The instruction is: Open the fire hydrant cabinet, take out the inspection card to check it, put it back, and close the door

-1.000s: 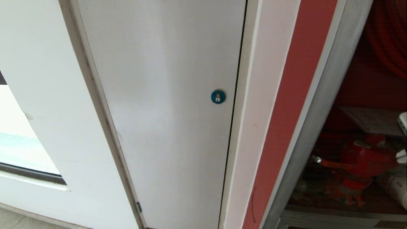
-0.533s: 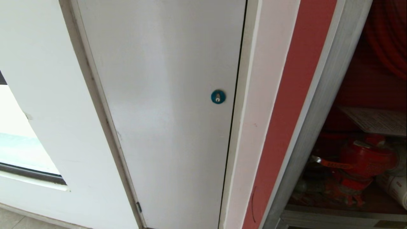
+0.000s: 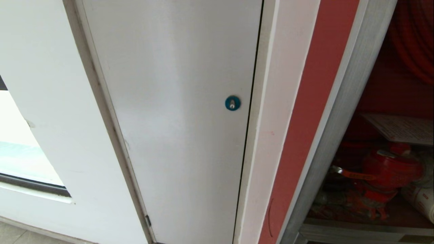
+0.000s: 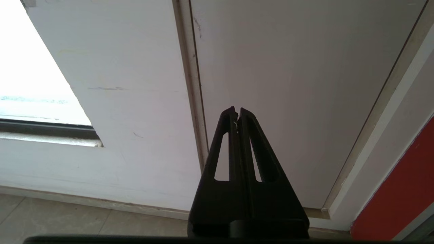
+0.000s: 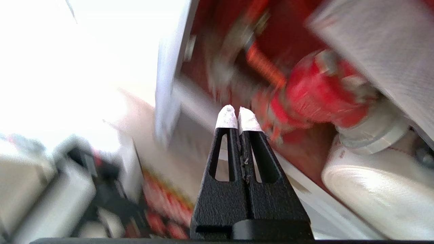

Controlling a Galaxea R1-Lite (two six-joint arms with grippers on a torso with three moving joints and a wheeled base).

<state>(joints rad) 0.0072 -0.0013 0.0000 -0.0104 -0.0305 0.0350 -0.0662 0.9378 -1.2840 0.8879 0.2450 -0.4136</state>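
Seemingly empty, right hand (image 5: 237,113) pressed together before blurred red valve (image 5: 315,95), smooth white rolled hose (image 5: 373,176).

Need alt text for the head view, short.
A closed grey-white panel with a round blue lock fills the centre. At right, the open fire hydrant cabinet shows the inspection card lying above a red valve. No arm is visible.

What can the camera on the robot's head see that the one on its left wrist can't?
Only the head view shows the round blue lock, the open fire hydrant cabinet with its red valve, and the inspection card lying above it. Only the left wrist view shows the left gripper, shut. Both show the grey-white panel, the white wall with its window, and a red strip.
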